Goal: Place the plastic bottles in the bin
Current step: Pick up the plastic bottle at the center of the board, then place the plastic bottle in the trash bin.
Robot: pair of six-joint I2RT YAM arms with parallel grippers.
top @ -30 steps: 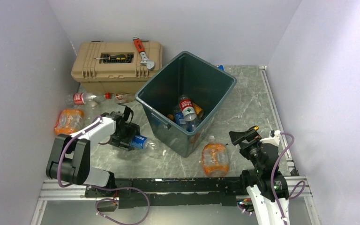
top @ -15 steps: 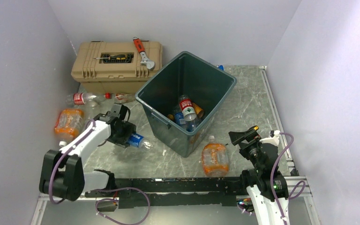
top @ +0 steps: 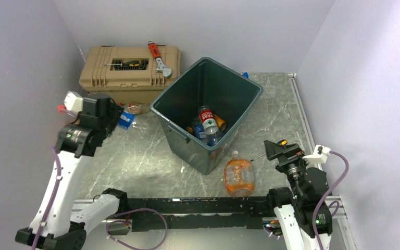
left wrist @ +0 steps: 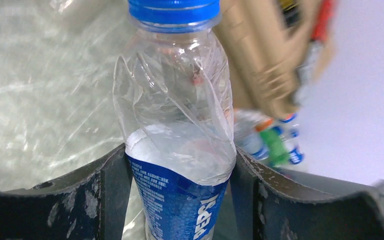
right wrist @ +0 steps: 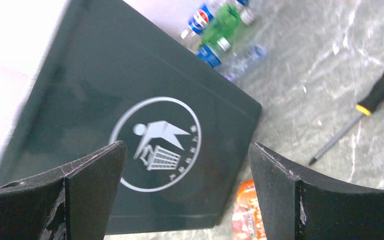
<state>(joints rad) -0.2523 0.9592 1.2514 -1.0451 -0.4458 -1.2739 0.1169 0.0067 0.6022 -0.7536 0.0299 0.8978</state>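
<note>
Lifting's done: your left gripper (top: 113,116) now pinches the crushed clear plastic Pepsi bottle w/ blue cap (left wrist: 175,115), up off the table (top: 135,161), well left of the large dark green-grey plastic bin (top: 224,88). Next I'd swing over bin, drop. Right gripper (right wrist: 187,165) spread wide, empty, right of bin.

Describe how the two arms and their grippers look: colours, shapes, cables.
The left arm and the right arm are both built of white shells joined by black joints. A purple cable loops along each. The left gripper and the right gripper are black, with broad curved fingers whose edges look scuffed grey.
</note>
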